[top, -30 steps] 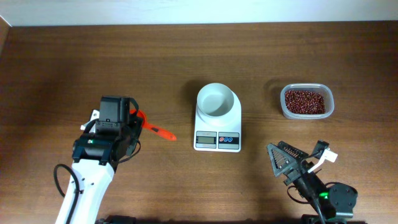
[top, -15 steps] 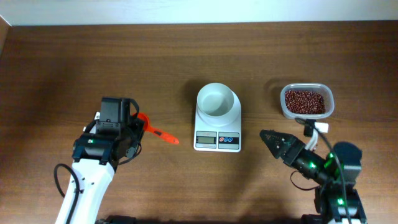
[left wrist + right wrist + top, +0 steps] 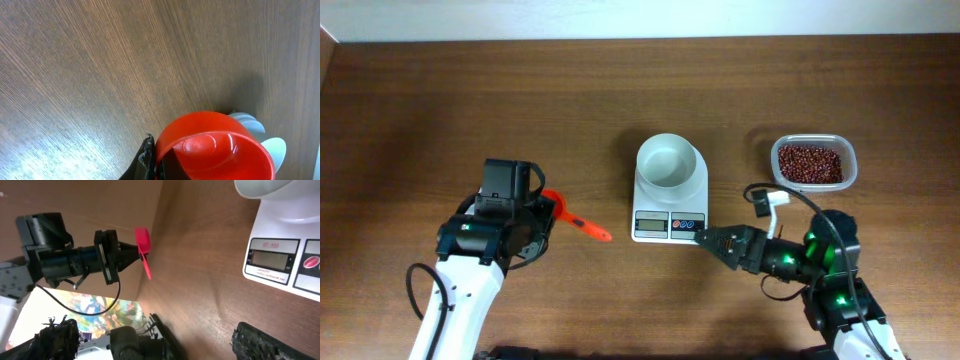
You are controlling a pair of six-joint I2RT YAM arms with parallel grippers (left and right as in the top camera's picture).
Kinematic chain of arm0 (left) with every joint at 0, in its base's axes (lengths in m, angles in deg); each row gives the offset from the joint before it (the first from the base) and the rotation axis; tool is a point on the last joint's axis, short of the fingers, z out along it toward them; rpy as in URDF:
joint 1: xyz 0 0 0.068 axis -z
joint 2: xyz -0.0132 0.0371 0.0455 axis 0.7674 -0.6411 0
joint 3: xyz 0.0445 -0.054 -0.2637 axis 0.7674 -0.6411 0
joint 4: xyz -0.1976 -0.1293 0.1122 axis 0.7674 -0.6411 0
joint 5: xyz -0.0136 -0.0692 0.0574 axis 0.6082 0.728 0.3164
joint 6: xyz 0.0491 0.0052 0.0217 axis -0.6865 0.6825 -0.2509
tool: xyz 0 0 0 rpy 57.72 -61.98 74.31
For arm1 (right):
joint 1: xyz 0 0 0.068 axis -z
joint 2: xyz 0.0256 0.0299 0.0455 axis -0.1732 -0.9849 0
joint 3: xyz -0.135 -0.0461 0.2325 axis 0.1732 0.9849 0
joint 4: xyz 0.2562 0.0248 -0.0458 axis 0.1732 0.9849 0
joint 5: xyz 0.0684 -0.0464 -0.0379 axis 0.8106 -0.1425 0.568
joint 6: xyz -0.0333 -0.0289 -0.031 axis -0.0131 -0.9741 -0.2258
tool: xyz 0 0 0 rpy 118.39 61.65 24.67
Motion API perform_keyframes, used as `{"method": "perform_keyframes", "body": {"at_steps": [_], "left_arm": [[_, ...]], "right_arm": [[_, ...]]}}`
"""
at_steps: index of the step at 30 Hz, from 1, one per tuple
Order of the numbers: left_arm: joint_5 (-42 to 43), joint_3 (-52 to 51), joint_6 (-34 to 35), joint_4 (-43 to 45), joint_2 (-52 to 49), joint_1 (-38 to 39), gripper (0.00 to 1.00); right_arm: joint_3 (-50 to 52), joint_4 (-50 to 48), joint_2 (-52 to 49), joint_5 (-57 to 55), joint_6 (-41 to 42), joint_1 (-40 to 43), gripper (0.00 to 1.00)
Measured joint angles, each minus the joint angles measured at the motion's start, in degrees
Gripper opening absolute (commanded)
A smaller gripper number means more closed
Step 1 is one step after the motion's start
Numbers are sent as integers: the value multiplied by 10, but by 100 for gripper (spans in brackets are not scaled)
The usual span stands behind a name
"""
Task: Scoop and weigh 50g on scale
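Right gripper (image 3: 710,240), its jaws held wide, has been swung from the table's near right edge to just beside the front right corner of the scale (image 3: 670,226); the scale is seen at the table's centre; a red scoop (image 3: 578,224) is kept clamped by the left gripper (image 3: 543,206).

A clear plastic tub (image 3: 814,187) of red beans (image 3: 809,163) sits on the dark wood-grain table (image 3: 620,90), toward its right side.

One white digital scale (image 3: 670,227), one round white bowl (image 3: 644,165), one clear plastic bean tub (image 3: 776,176), one red plastic scoop (image 3: 572,218), two robot arms (image 3: 480,240) (image 3: 825,275).
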Motion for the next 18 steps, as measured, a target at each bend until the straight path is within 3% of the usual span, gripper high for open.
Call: {"method": "perform_keyframes", "body": {"at_steps": [10,18], "left_arm": [[26,0,-3,-50,0,1,0],[28,0,-93,-51,0,2,0]], "right_arm": [[0,-7,0,-39,8,-30,99],[0,-7,0,-63,9,-30,99]]}}
